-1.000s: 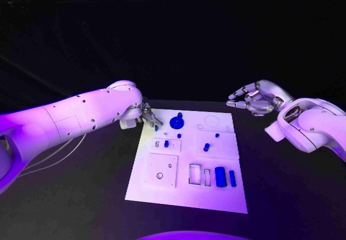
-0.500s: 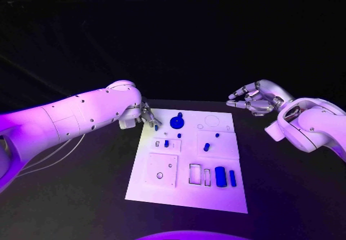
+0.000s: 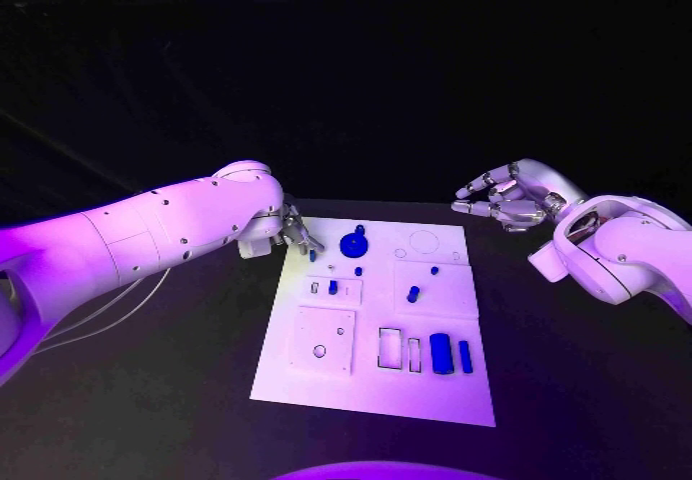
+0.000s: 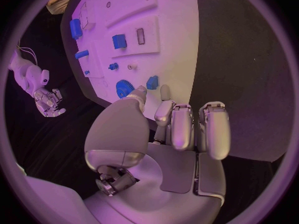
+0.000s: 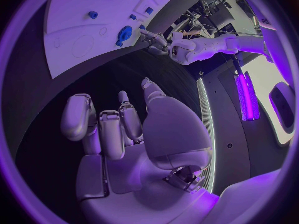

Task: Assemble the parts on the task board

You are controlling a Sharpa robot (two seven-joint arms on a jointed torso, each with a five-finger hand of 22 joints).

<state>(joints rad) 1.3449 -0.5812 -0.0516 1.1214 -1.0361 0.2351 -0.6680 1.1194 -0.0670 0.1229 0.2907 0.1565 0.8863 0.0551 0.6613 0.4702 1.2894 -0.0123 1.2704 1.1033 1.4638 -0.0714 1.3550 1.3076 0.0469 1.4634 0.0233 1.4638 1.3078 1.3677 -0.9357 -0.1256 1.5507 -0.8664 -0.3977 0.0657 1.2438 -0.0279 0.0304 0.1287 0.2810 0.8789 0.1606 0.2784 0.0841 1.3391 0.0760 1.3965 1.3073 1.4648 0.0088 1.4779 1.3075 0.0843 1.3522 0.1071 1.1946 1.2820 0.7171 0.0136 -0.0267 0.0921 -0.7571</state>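
Note:
The white task board lies in the middle of the black table. A blue gear sits near its far edge, with small blue pegs in the middle and two blue blocks nearer me. My left hand is at the board's far left corner. Its thumb and a finger hover above a small blue peg beside the gear. My right hand hovers past the far right corner, fingers half curled and apart, holding nothing.
The board has empty rectangular slots, a raised square plate and a ring outline. Cables trail under my left arm. Bare black table surrounds the board.

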